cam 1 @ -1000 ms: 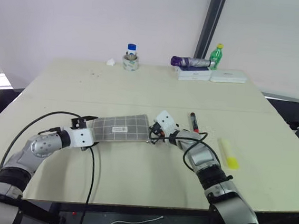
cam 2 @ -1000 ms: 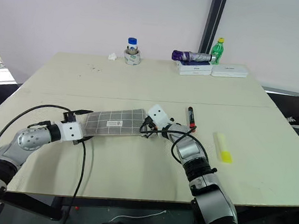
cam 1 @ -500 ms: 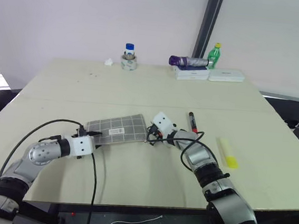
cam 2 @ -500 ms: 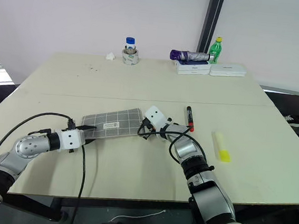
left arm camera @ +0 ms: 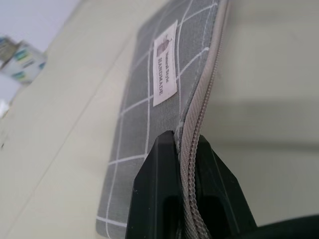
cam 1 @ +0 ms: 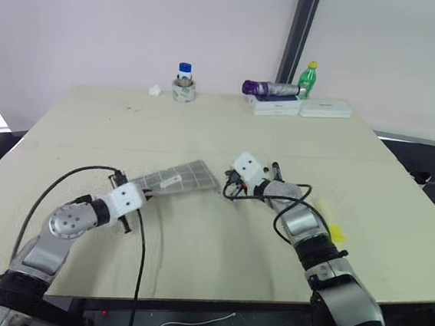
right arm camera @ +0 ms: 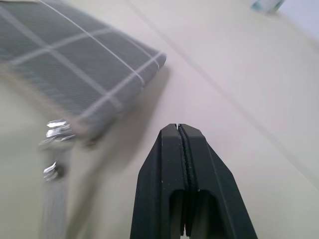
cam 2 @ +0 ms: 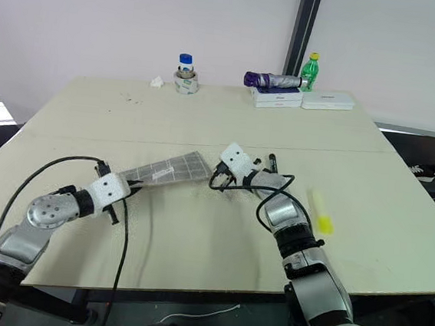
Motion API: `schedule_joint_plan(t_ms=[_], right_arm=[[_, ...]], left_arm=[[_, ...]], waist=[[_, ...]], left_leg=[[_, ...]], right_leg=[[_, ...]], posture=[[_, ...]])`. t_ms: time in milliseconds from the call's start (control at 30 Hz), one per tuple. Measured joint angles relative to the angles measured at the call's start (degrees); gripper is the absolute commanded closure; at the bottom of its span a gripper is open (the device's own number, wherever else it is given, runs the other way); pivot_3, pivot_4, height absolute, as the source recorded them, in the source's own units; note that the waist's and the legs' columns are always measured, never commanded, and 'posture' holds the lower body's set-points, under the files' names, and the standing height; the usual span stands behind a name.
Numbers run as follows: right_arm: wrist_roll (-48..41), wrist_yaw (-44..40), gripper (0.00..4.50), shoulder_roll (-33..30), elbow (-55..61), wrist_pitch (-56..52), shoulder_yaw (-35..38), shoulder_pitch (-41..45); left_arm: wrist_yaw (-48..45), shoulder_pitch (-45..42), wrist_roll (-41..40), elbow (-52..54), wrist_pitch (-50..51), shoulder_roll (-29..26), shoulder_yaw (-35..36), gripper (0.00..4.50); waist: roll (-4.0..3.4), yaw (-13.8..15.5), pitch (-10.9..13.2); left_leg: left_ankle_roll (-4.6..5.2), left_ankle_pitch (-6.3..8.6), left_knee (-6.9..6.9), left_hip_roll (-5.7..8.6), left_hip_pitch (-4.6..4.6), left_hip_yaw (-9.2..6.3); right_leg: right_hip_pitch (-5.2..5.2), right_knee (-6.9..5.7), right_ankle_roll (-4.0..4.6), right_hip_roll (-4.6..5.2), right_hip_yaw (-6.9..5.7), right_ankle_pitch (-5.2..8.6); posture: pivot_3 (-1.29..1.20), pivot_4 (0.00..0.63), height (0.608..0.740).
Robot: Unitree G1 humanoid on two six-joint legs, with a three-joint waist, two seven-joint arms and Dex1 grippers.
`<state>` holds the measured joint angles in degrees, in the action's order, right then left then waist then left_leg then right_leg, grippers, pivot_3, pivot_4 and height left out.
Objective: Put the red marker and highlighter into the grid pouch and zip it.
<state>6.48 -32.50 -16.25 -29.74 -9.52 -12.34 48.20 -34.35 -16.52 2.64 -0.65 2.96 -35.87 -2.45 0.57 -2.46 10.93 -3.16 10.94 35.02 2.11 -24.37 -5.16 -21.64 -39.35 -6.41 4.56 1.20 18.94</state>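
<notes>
Presently, nearest item: the left gripper [left arm camera: 185, 149] is seen clamped tight on the zipper edge of the grid pouch [cam 2: 167, 170], near its left end.
Pouch state: the grid pouch is held tilted, its gripped end raised off the table [cam 1: 194, 245]; whether the far corner touches the table cannot be told. The zipper pull [right arm camera: 56, 130] hangs at the right end, beside the right gripper.
Right gripper: the right gripper [right arm camera: 179, 130] is pressed fully shut with nothing between its fingers; it is held just off the pouch's right corner.
Red marker: the red marker [cam 2: 271, 162] lies just behind the right wrist, mostly hidden.
Highlighter: the highlighter [cam 2: 319, 211] lies apart on the table, to the right of the right arm.
Step judged: the pouch is being steadied so that the zipper can be drawn open.
Advice: the left hold should be kept firm and the pouch taut; the right fingers must be parted, then closed squarely on the pull, and drawn along the zipper line, not across it.
Far edge: bottles [cam 1: 183, 80] and boxes [cam 1: 300, 107] stand well clear.
</notes>
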Motion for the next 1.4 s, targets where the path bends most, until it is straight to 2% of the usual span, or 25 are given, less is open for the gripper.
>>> schedule_joint_plan(t_ms=[200,367,467,600,833,1133,1233,1300,1367,1400], right_arm=[[0.02,-0.17,4.5,-1.66,5.3,-0.77,0.04,-2.04],[-2.24,-1.84,4.5,-3.11,10.79,-3.65,2.01,-3.99],[-6.81,-4.39,3.73,-4.51,15.88,-8.73,5.52,-5.1],[-10.56,-6.0,1.75,-5.53,22.18,-14.93,8.23,-7.29],[-11.74,-5.07,1.75,-4.43,24.38,-17.57,7.48,-7.71],[-10.95,-2.03,1.75,-2.39,17.49,-14.17,6.5,-4.95],[-10.52,-1.52,2.58,-2.08,15.97,-13.23,6.49,-4.26],[-10.24,-1.46,3.63,-1.92,15.69,-13.1,6.47,-4.26],[-10.12,-1.55,4.44,-1.77,15.7,-13.09,6.43,-4.26],[-10.02,-1.72,4.44,-1.78,15.75,-13.09,6.24,-4.26]], left_arm=[[5.85,0.11,0.53,11.52,19.02,8.4,-1.39,4.43],[9.28,0.23,-2.25,16.21,26.8,14.65,0.06,4.43],[9.69,0.77,-4.78,18.12,28.09,15.92,1.95,4.5],[9.68,1.88,-8.42,20.31,28.97,17.77,4.06,4.5],[9.65,1.84,-10.42,21.39,29.99,18.15,3.18,4.5],[10.73,1.83,-11.3,22.41,30.76,18.61,1.37,4.5],[10.86,1.84,-11.64,23.02,31.14,18.59,1.24,4.5],[10.98,1.85,-11.86,23.23,31.4,18.57,1.18,4.5],[11.19,1.85,-11.87,23.23,31.43,18.56,1.16,4.5],[11.33,1.85,-11.86,23.22,31.43,18.55,1.15,4.5]], waist=[[0.02,-0.09,0.0],[0.03,0.07,0.01],[0.03,0.12,0.01],[0.03,0.23,0.01],[0.03,0.18,0.01],[0.03,0.21,0.01],[0.03,0.21,0.01],[0.03,0.22,0.01],[0.03,0.21,0.01],[0.03,0.21,0.01]], left_leg=[[0.0,0.0,0.0,0.0,0.01,0.06],[-0.01,0.0,0.06,-0.01,0.0,0.04],[-0.01,0.0,0.05,-0.02,0.01,0.03],[0.0,0.0,0.05,-0.02,0.02,0.03],[0.0,0.0,0.05,-0.01,0.03,0.04],[-0.01,0.0,0.04,0.0,0.03,0.04],[-0.01,0.0,0.04,0.0,0.03,0.05],[-0.01,0.0,0.04,0.0,0.03,0.04],[-0.01,0.0,0.04,0.0,0.03,0.04],[-0.01,0.0,0.04,0.0,0.03,0.04]], right_leg=[[0.0,-0.01,0.0,-0.03,0.01,0.0],[0.04,0.01,0.0,-0.02,0.01,0.0],[0.08,0.03,0.0,-0.02,0.0,0.0],[0.12,0.08,0.0,-0.01,0.0,0.0],[0.12,0.08,0.0,-0.01,0.0,0.0],[0.12,0.1,0.0,-0.01,0.0,0.0],[0.12,0.1,0.0,-0.01,0.01,0.0],[0.12,0.1,0.0,-0.01,0.01,0.0],[0.12,0.1,0.0,-0.01,0.01,0.0],[0.12,0.1,0.0,-0.01,0.0,0.0]], posture=[[0.0,0.15,0.74],[0.0,0.15,0.74],[0.0,0.15,0.74],[0.0,0.15,0.74],[0.0,0.15,0.74],[0.0,0.15,0.74],[0.0,0.15,0.74],[0.0,0.15,0.74],[0.0,0.15,0.74],[0.0,0.15,0.74]])
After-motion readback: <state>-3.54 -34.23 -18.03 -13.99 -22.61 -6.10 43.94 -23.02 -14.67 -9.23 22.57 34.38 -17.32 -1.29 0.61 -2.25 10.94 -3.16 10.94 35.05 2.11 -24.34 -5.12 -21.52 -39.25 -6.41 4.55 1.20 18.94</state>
